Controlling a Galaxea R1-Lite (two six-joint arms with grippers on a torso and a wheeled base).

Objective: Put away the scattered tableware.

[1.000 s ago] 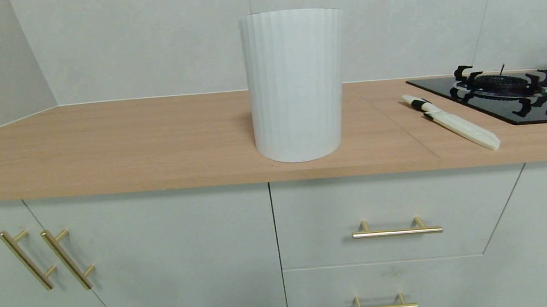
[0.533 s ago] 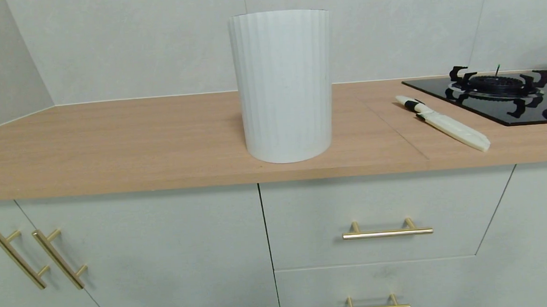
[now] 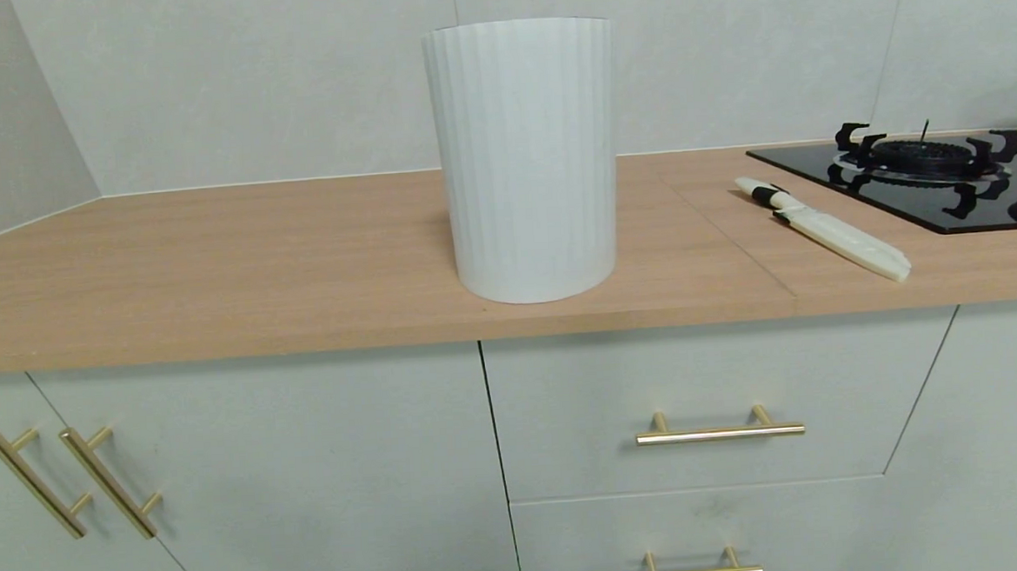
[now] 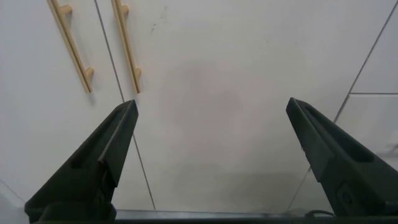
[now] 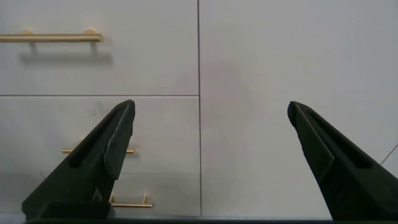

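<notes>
A pale cream kitchen knife with a black-banded handle (image 3: pixel 821 227) lies flat at the right of the head view on the light wooden countertop (image 3: pixel 212 266). Its handle points towards the rear wall and its blade tip towards the counter's front edge. It sits just beside the black glass gas hob (image 3: pixel 904 199) and well apart from the tall white ribbed cylindrical container (image 3: pixel 525 158) standing upright at centre frame. The left gripper (image 4: pixel 211 109) faces pale cabinet doors with slim brass bar handles (image 4: pixel 74 46), its jaws spread wide and holding nothing. The right gripper (image 5: pixel 210 107) faces pale drawer fronts with a brass pull (image 5: pixel 50 38), its jaws likewise parted and empty. The knife looks light, stiff and smooth-sided — likely slippery, and hard to get fingers under, since it lies low against the wood. The thicker handle near the dark band appears the safest place to pinch it, across its width, leaving the thin blade alone. If the blade is ceramic, as its colour hints, it may chip when knocked — whether a sheath covers it cannot be told. No label, brand or writing can be read on the knife, the container or the cabinets.
</notes>
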